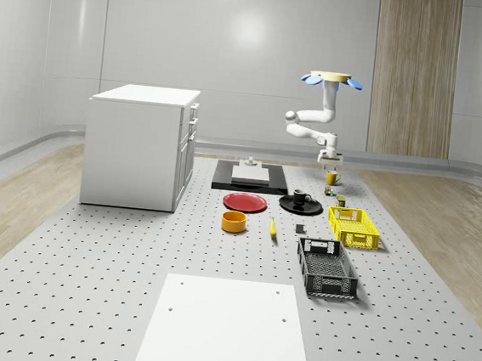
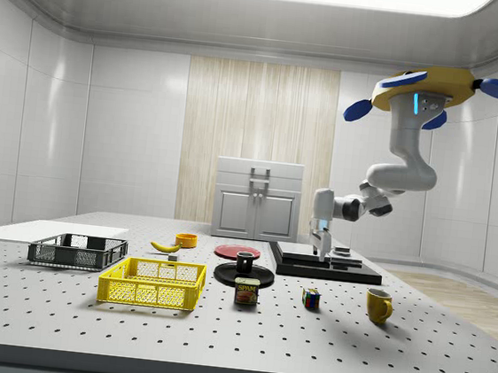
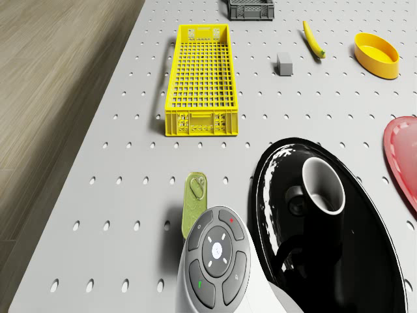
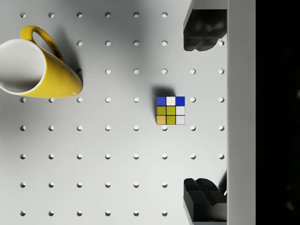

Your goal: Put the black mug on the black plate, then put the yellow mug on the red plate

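The black mug (image 1: 301, 197) stands upright on the black plate (image 1: 301, 207), also seen as black mug (image 3: 320, 193) on black plate (image 3: 352, 274). Beside them lies the red plate (image 1: 245, 202), bare. The yellow mug (image 1: 332, 178) stands on the table behind the black plate; yellow mug (image 4: 40, 65) sits off to one side of my fingers. The drone (image 1: 329, 78) hovers high over that far part of the table. My gripper (image 1: 332, 162) hangs open a little above the table, gripper (image 4: 202, 112) holding nothing, with a Rubik's cube (image 4: 170, 110) below it.
A black platform (image 1: 250, 178) edge runs close beside the gripper. A can (image 3: 194, 195), yellow basket (image 1: 353, 226), black basket (image 1: 326, 267), banana (image 1: 272, 228), yellow bowl (image 1: 234, 222) and small grey block (image 3: 285, 63) lie about. A white cabinet (image 1: 142, 145) stands at the whole-scene view's left.
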